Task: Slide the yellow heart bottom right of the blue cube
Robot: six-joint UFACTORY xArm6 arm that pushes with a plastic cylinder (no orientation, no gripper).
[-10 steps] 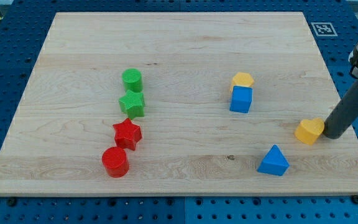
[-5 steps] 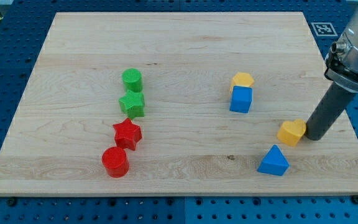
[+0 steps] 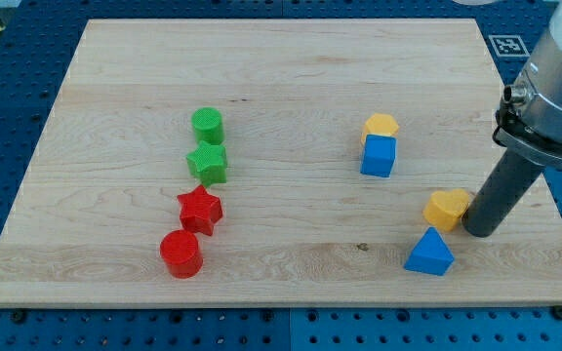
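1. We take the blue cube (image 3: 379,156) as our landmark.
2. The yellow heart (image 3: 446,208) lies toward the view's bottom right of the cube, near it but apart.
3. Our arm ends in a plain rod with no fingers; my tip (image 3: 479,232) touches the heart's right side.
4. A blue triangle (image 3: 428,253) sits just below the heart.
5. A yellow hexagon (image 3: 381,126) touches the cube's top edge.
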